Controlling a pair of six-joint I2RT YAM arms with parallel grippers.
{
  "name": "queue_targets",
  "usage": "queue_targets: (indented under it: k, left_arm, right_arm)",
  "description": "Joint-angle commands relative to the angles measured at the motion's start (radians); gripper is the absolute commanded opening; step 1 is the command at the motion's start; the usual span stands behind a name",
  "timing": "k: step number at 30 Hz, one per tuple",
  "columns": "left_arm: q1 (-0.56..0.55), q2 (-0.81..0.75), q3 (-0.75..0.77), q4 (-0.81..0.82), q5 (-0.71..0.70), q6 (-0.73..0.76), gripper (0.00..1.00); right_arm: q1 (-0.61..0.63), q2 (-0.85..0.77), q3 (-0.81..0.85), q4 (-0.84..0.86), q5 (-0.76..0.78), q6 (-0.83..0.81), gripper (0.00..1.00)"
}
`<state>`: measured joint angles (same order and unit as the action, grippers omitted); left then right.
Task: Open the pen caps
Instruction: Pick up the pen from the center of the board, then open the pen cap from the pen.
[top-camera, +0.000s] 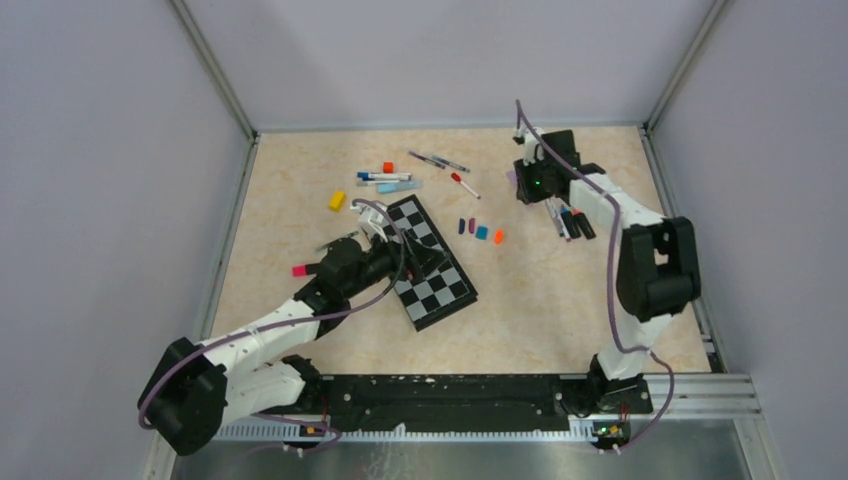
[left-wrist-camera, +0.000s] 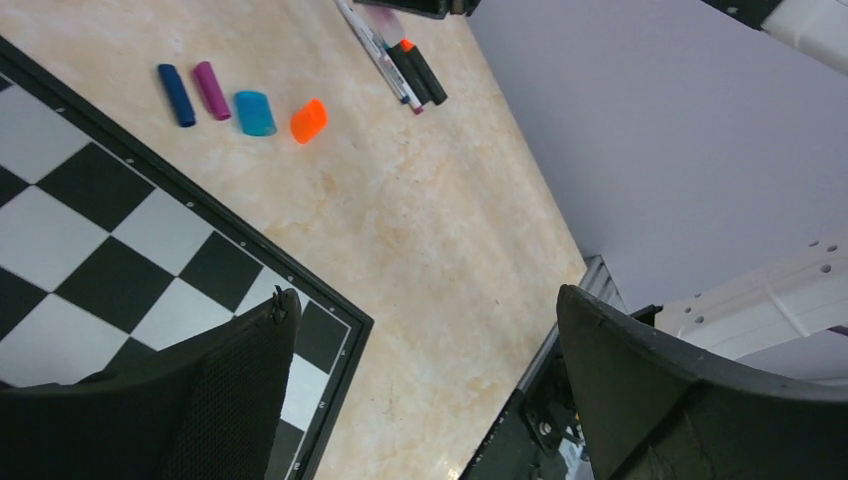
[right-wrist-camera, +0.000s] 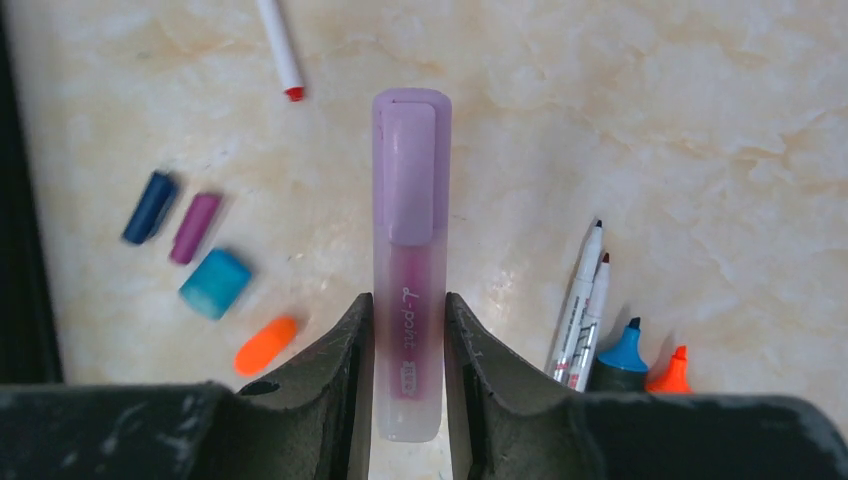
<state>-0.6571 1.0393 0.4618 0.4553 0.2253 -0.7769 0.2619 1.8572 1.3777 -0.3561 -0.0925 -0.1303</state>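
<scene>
While right end effector (right-wrist-camera: 408, 302) grips highlighter (right-wrist-camera: 410, 275), cap (right-wrist-camera: 411, 165) on.

Board (top-camera: 432, 262): black-and-white checks, black border.
Table (top-camera: 560, 300): beige, marbled with paler veins.
Walls (top-camera: 450, 50): pale lilac-grey.
Right of board, in a row: navy cap (right-wrist-camera: 150, 207), purple cap (right-wrist-camera: 195, 227), teal cap (right-wrist-camera: 214, 283), orange cap (right-wrist-camera: 266, 345).
Left of board: pink cap (top-camera: 299, 270).
Beyond board: yellow block (top-camera: 337, 200); orange-red cube (top-camera: 388, 167); pale blue marker (top-camera: 398, 186); white pen (right-wrist-camera: 280, 50), red tip.
Far right of board: highlighter (right-wrist-camera: 410, 260), frosted clear over a magenta core, lettering, lilac cap (right-wrist-camera: 411, 170); two white pens (right-wrist-camera: 575, 320), dark tips; blue-tipped marker (right-wrist-camera: 624, 352); orange-tipped marker (right-wrist-camera: 673, 368).
</scene>
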Motion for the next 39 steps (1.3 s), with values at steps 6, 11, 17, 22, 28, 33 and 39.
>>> queue_targets:
  k: [6, 11, 17, 22, 28, 33, 39]
  left_arm:
    - [-0.03, 0.176, 0.123, 0.26, 0.086, -0.133, 0.99]
    - [-0.089, 0.296, 0.201, 0.321, -0.018, -0.17, 0.99]
    - [-0.165, 0.447, 0.312, 0.272, -0.157, -0.241, 0.97]
    - [-0.217, 0.525, 0.39, 0.215, -0.286, -0.23, 0.91]
    - [-0.24, 0.559, 0.447, 0.163, -0.357, -0.224, 0.86]
    - [-0.251, 0.575, 0.467, 0.144, -0.398, -0.221, 0.78]
    - [-0.257, 0.599, 0.494, 0.118, -0.383, -0.231, 0.65]
  right_arm:
    - [-0.134, -0.411, -0.274, 0.02, -0.693, -0.187, 0.0]
    - [-0.137, -0.519, -0.398, -0.028, -0.862, -0.262, 0.0]
    - [-0.137, -0.592, -0.468, -0.027, -0.935, -0.29, 0.0]
    - [-0.137, -0.591, -0.47, -0.031, -0.967, -0.292, 0.0]
    - [-0.137, -0.584, -0.472, -0.041, -0.984, -0.3, 0.0]
    - [-0.135, -0.583, -0.471, -0.053, -0.981, -0.314, 0.0]
    - [-0.132, -0.577, -0.473, -0.057, -0.963, -0.324, 0.0]
